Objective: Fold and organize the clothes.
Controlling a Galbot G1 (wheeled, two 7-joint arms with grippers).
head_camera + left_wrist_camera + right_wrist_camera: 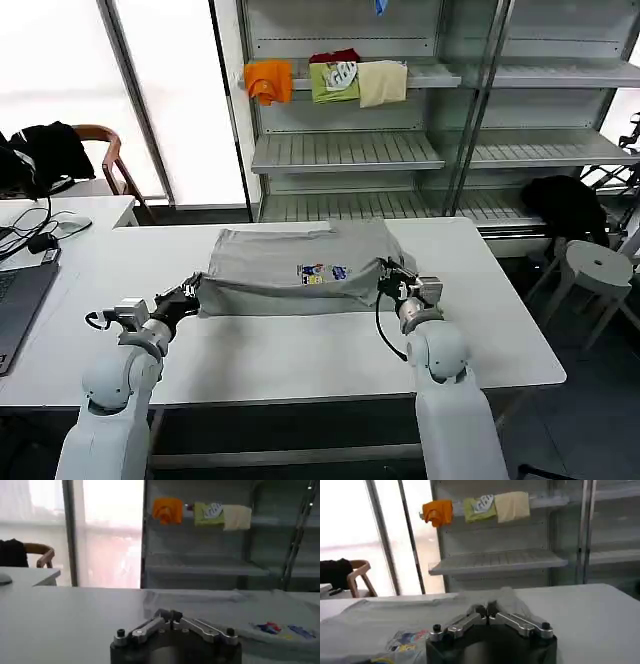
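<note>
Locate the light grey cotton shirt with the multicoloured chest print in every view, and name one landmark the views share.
Head view: light grey cotton shirt lies mid-table, left gripper and right gripper at its near corners.
Left wrist view: the shirt sits low on the right side of the picture, print showing.
Right wrist view: the shirt fills the lower left of the picture.
Shared landmark: orange folded garment on the shelf.

The chest print [322, 272] on the grey shirt [290, 262] is in plain view, but the shirt's folded-under layer is hidden beneath the upper cloth. In both wrist views the picture's edge cuts off the gripper bodies. The laptop [18, 300] is cropped at the head view's edge, and the black garment [40, 152] on the chair [108, 150] hides most of its backrest.
</note>
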